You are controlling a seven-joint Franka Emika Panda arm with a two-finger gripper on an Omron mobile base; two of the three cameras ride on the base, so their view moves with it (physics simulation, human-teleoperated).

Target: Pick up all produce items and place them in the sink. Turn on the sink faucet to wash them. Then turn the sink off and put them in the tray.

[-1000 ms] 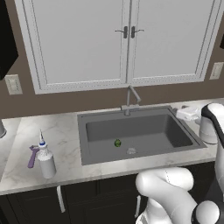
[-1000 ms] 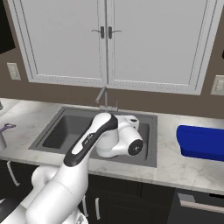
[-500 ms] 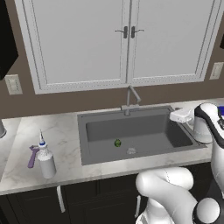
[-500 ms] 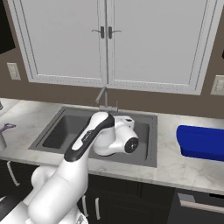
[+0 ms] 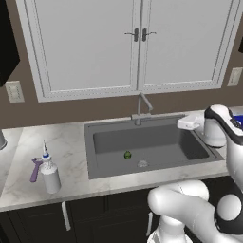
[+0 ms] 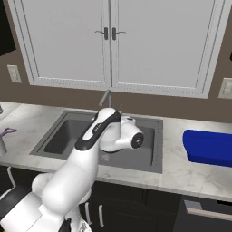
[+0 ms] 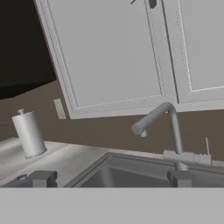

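A small green lime (image 5: 127,155) lies on the floor of the dark grey sink (image 5: 99,142), just left of the round drain (image 5: 142,163). The slim grey faucet (image 5: 141,107) rises behind the basin. In the hand view the faucet (image 7: 171,127) stands right of centre with its spout pointing left, and a thin lever (image 7: 206,146) sits at its base. My gripper (image 7: 111,179) is open and empty, its two tips far apart. It hovers over the sink's right end (image 5: 184,124), facing the faucet. The blue tray (image 6: 208,147) rests on the counter to the right.
A white spray bottle with a blue cap (image 5: 50,173) and a purple tool (image 5: 35,168) stand on the counter left of the sink. A paper towel roll (image 7: 28,133) is at the far left. White cabinet doors (image 5: 137,42) hang above the faucet.
My hand has slid left over the sink's right rim, closer to the faucet. The lime has stayed in place and the jaws have stayed open.
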